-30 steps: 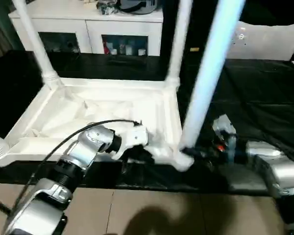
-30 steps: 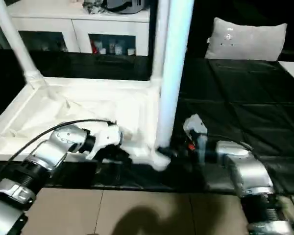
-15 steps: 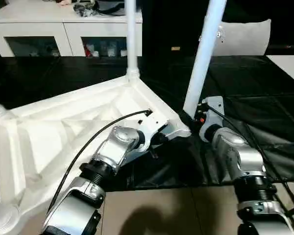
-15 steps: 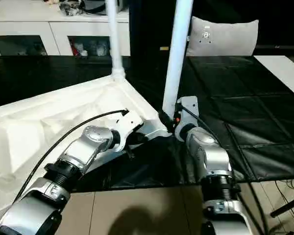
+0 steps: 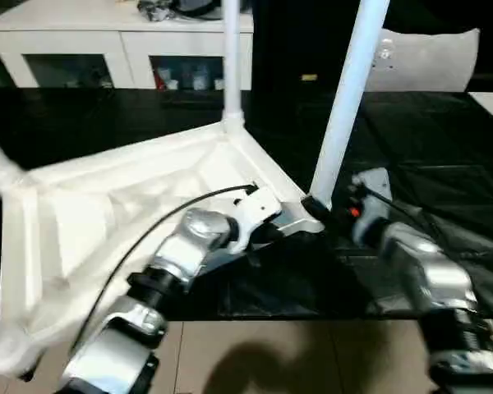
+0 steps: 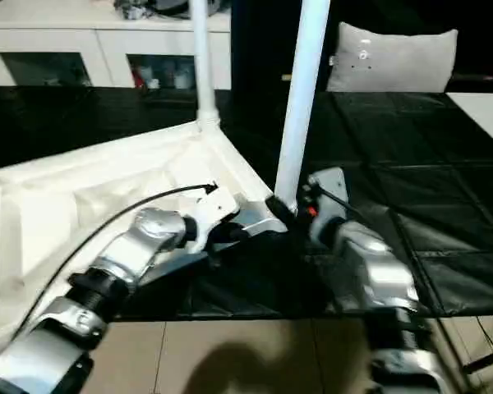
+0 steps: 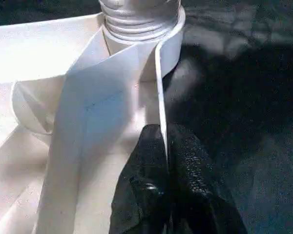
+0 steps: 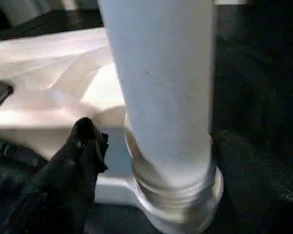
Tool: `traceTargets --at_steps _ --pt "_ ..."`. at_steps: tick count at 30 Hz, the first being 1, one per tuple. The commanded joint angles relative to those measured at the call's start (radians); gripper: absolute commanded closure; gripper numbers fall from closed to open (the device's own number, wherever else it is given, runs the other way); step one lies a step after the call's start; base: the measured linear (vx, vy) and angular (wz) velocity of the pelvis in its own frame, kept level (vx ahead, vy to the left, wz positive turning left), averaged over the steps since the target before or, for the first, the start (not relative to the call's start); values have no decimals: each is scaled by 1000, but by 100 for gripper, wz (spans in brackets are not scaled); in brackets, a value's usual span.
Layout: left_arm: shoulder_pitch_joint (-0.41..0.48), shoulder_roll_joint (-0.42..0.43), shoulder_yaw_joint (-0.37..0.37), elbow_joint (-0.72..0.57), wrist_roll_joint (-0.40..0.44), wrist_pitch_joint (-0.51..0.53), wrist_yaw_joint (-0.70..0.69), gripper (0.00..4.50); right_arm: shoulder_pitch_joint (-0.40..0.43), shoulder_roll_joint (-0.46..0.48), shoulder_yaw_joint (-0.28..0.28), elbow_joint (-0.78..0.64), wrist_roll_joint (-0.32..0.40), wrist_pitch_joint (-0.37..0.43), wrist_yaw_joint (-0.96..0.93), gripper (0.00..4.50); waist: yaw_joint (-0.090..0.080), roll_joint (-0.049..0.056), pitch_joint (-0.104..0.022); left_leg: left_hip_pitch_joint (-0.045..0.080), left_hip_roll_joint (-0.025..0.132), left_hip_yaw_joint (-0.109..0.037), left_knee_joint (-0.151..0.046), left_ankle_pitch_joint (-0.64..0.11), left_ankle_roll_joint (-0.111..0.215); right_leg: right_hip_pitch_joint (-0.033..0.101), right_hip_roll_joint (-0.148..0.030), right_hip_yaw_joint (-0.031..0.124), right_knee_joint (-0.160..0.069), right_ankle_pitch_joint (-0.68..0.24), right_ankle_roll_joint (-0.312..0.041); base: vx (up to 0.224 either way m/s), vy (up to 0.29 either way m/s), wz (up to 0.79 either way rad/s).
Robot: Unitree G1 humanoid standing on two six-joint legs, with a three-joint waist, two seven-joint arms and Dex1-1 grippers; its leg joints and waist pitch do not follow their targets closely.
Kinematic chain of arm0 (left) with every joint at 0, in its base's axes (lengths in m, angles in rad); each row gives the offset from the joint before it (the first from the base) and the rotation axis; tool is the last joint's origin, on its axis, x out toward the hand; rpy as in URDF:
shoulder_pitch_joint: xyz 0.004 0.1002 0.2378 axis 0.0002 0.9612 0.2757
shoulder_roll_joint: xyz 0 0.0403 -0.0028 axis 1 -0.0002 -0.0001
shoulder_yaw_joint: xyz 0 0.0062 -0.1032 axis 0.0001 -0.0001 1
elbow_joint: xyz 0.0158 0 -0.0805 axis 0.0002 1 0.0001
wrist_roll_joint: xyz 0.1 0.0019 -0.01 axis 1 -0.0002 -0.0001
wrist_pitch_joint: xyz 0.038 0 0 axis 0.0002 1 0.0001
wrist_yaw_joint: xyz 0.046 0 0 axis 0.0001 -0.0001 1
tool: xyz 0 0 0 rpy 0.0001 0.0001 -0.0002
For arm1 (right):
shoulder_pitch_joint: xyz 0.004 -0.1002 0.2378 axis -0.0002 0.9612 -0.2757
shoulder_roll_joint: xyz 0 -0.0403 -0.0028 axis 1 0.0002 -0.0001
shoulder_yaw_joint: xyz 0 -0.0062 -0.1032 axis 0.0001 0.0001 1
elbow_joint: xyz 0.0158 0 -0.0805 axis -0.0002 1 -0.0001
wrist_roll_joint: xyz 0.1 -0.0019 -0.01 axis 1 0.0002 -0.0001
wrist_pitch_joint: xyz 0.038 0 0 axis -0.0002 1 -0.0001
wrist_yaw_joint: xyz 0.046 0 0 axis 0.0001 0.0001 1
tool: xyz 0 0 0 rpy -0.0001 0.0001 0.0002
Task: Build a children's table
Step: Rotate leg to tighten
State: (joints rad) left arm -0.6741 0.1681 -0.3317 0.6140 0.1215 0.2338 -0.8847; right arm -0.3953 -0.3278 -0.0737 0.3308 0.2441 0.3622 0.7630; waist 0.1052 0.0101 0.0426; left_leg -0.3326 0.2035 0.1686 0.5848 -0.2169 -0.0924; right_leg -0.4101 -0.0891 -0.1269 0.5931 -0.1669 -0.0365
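The children's table lies upside down on a black mat, its white ribbed tabletop [image 5: 107,205] facing up. Four white legs stand in its corner sockets: one at the near right [image 5: 345,98], one at the far corner [image 5: 232,57], two at the left [image 5: 0,168]. My left gripper [image 7: 165,130] is shut on the tabletop's thin rim wall [image 7: 158,87], just short of the near right socket [image 7: 139,19]. My right gripper [image 5: 316,209] is open at the base of the near right leg [image 8: 161,97]. One black finger [image 8: 85,141] stands a little off the leg; the other is hidden.
A white cabinet with glass doors [image 5: 123,49] runs along the back. A grey cushion [image 5: 427,57] leans at the back right. The black mat [image 5: 427,148] stretches to the right of the table, and tan floor [image 5: 271,353] borders it in front.
The camera has swung, shifting the whole picture. My right gripper has let go of the near right leg and its arm has drawn slightly back. The left gripper keeps its hold on the rim.
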Motion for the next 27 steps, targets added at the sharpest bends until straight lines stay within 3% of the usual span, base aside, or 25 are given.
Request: traceTargets --at_steps 1,6,9,16,27 --pt "8 38 -36 -9 3 -62 -89 450 3 -52 12 -32 15 -18 94 37 7 -12 -64 -17 21 -2 -57 -71 107 75 -65 60 -71 -215 -146 0 0 0" --pt "27 116 -75 -8 -21 -200 -271 450 16 -184 74 -26 2 -83 314 16 14 -18 -61 -15 24 1 -58 -84 108 71 -67 60 -72 -256 -143 0 0 0" --pt "29 135 -86 -12 -28 -215 -323 450 19 -206 90 -34 15 -79 378 16 19 -18 -61 -15 26 2 -57 -78 109 70 -66 59 -70 -251 -147 0 0 0" --pt "16 202 -126 -9 -45 -302 -502 450 8 -250 159 -33 31 -115 551 77 40 -17 -62 -12 31 2 -57 -83 103 67 -69 61 -66 -260 -151 0 0 0" --pt "8 209 -142 5 -47 -350 -570 450 5 -237 225 -21 43 -130 668 169 44 -19 -64 -15 30 1 -55 -69 94 68 -68 61 -63 -249 -148 0 0 0"
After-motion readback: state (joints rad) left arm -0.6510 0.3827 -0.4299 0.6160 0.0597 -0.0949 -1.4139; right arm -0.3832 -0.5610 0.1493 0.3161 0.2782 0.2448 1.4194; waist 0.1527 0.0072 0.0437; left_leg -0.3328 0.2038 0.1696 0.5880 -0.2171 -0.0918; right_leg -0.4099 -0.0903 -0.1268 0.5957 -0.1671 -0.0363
